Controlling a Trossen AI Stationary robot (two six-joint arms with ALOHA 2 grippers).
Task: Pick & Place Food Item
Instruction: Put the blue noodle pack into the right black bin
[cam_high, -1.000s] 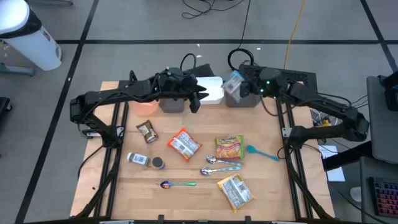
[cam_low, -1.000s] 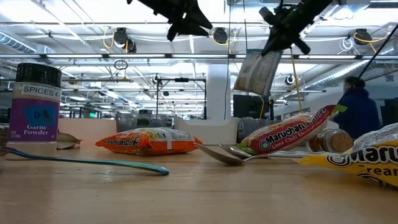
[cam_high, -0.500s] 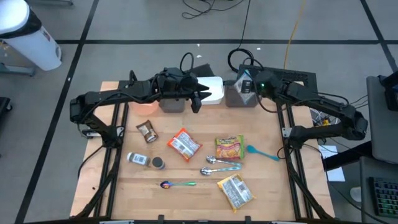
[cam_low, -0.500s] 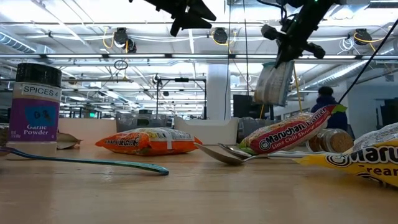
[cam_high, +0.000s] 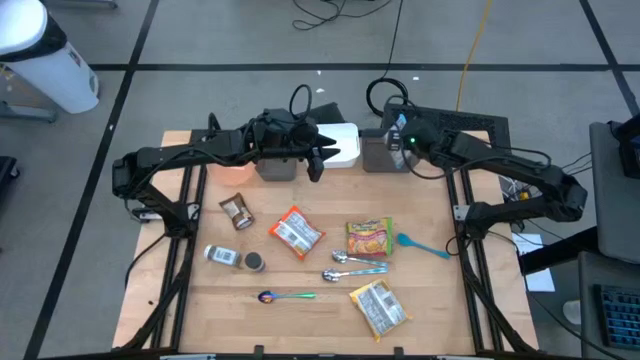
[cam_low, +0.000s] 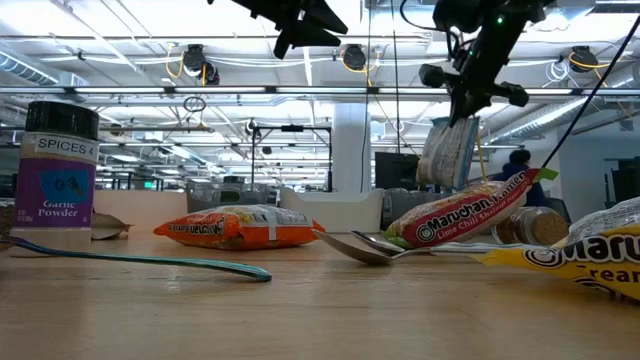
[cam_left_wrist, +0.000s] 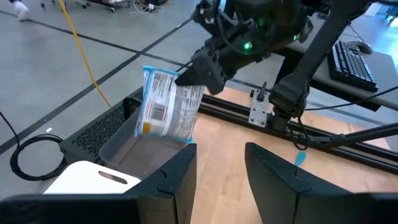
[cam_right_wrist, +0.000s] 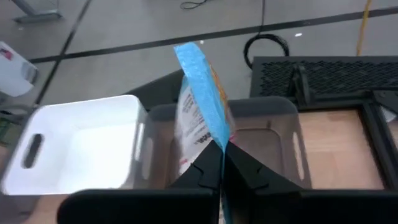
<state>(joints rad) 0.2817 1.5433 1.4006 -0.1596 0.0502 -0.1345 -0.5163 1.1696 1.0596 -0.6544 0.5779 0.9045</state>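
Observation:
A food packet (cam_left_wrist: 166, 102) with a blue edge, white and printed, hangs from my right gripper (cam_low: 470, 100), which is shut on it above the grey bin (cam_right_wrist: 273, 134) at the table's far right. In the low view the packet (cam_low: 448, 155) dangles below the fingers. Beside the bin stands a white bin (cam_right_wrist: 81, 146). My left gripper (cam_left_wrist: 221, 177) hovers open and holds nothing, high over the far middle of the table (cam_high: 318, 158), pointing toward the packet. My right gripper pinches the packet's upper end, near a corner (cam_left_wrist: 186, 79), between its two fingers (cam_right_wrist: 208, 171). The fingers slant down from the table's right side. The packet hangs below them, lifted clear, its lower end (cam_left_wrist: 163, 132) just above the grey bin's opening.
On the table lie ramen packets (cam_high: 296, 232) (cam_high: 369, 238) (cam_high: 379, 306), spoons (cam_high: 350, 260) (cam_high: 285, 296) (cam_high: 420, 243), a spice jar (cam_high: 222, 256) and a brown packet (cam_high: 237, 211). A second grey bin (cam_high: 277, 166) sits below my left arm.
My right gripper has sunk toward the grey bin and shifted a little toward the table's right edge, while rolling its wrist. The packet has come down with it and turned somewhat, its broad face still showing in the low view.

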